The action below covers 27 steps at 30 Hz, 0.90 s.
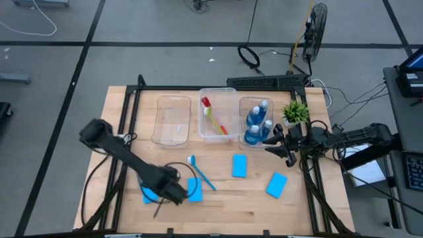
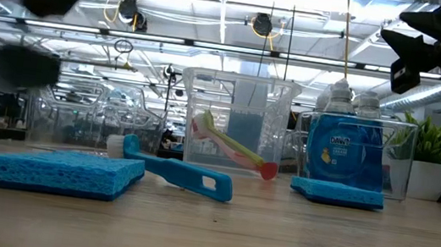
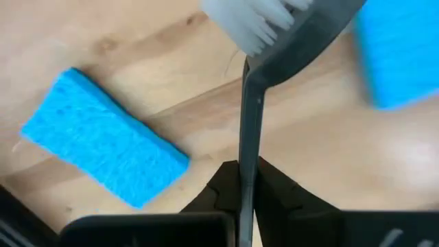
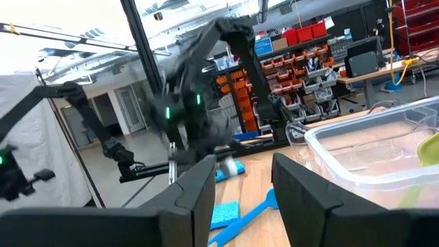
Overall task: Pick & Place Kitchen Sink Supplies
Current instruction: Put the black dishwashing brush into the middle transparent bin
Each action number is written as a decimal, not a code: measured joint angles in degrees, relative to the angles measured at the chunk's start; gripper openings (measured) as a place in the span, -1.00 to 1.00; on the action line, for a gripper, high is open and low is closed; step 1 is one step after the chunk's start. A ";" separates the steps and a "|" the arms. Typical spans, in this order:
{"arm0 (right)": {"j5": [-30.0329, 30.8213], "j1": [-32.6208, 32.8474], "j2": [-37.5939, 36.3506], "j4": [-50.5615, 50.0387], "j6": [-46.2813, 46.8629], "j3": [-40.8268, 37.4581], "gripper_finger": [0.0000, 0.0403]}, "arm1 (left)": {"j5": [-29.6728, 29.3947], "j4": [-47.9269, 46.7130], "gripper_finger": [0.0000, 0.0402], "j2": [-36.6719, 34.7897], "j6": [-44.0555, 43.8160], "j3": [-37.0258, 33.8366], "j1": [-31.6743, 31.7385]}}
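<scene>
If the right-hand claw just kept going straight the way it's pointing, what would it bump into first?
Judging by its own camera, the right gripper, jaws apart and empty, points across the table toward the blue dish brush and a blue sponge. The brush would probably come first, though depth is hard to judge and it may pass above both.

Both arms are matte black: the left arm [image 1: 122, 153] with a rounded joint housing, the right arm [image 1: 357, 137] trailing looped black cables, small green lights glowing.

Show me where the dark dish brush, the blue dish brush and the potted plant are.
dark dish brush [image 3: 250, 123]: left wrist view, on its handle above the left gripper's fingers.
blue dish brush [image 1: 202, 174]: high view, mid-handle.
potted plant [image 1: 295, 110]: high view, on its leaves.
</scene>
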 joint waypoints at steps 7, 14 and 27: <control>0.00 0.00 0.03 -0.60 -0.01 0.00 -0.35 | -10.87 1.34 -0.90 -16.33 0.20 0.13 0.17; -0.02 0.00 0.02 -0.66 -0.03 0.00 -0.35 | -24.83 5.18 -0.90 -29.79 11.46 0.20 0.21; 0.00 0.00 0.04 -0.51 -0.02 0.00 -0.35 | -32.24 32.28 -0.90 -39.32 53.32 0.20 1.26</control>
